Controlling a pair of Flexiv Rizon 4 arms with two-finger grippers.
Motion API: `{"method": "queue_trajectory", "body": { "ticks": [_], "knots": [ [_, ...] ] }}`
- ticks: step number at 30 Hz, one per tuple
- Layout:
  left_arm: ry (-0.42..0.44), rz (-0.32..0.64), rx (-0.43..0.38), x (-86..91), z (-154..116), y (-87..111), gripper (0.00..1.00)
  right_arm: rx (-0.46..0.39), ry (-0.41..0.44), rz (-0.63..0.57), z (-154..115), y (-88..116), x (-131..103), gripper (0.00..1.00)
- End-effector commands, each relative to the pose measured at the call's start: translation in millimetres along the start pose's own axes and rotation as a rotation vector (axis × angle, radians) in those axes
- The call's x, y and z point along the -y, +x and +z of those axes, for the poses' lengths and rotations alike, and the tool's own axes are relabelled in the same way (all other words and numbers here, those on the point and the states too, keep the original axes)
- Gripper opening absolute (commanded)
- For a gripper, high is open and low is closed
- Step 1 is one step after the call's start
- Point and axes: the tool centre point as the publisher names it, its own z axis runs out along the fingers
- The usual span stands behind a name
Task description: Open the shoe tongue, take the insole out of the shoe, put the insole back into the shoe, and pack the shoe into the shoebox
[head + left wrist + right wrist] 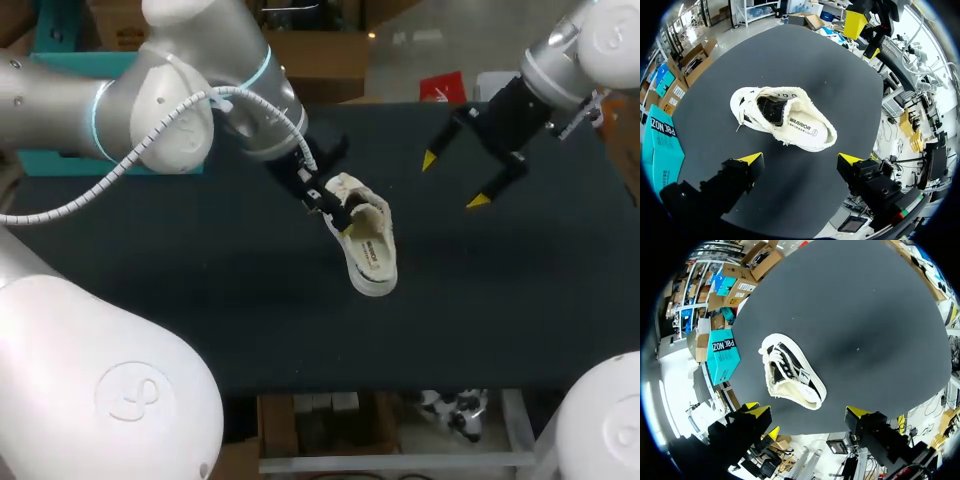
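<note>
Nearest, left gripper (800,159): spread wide, pinching nothing, just short of the white canvas shoe (367,245) lying on the tabletop (200,280); further right, right gripper (455,180), likewise spread and empty. Insole (807,131) seated inside, teal shoebox (722,354) off the tabletop: boxing surely left. Cream, frayed round the opening, gaping, dark within.

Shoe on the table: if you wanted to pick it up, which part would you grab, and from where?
Probably the heel rim of the shoe, coming from above. Its opening faces up, so one finger could slip inside and the other press outside that thin wall. The open left gripper is nearest.
</note>
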Motion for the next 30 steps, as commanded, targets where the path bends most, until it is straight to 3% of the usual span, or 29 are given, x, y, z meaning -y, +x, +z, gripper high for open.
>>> {"method": "queue_trajectory", "body": {
  "ticks": [1, 3, 5, 9, 13, 30],
  "knots": [
    [-0.009, -0.002, 0.015, 2.3, -0.2, 1.7, 1.0, 0.017, 0.008, 0.001, -2.3, 3.0, -2.2, 1.0],
    [-0.009, -0.002, 0.015, 2.3, -0.2, 1.7, 1.0, 0.017, 0.008, 0.001, -2.3, 3.0, -2.2, 1.0],
    [-0.014, -0.071, 0.02, 0.2, 9.4, 2.0, 1.0, 0.017, 0.008, 0.001, -2.3, 3.0, -2.2, 1.0],
    [-0.035, -0.202, 0.05, -6.0, 19.7, 4.9, 1.0, 0.066, -0.009, -0.137, -23.8, -9.8, -8.8, 1.0],
    [-0.079, -0.379, 0.198, -9.9, 20.6, 3.0, 1.0, 0.222, -0.015, -0.231, -43.9, -16.7, -9.8, 1.0],
    [-0.079, -0.379, 0.198, -9.9, 20.6, 3.0, 1.0, 0.246, -0.013, -0.223, -44.9, -15.1, -7.3, 1.0]
  ]
}}
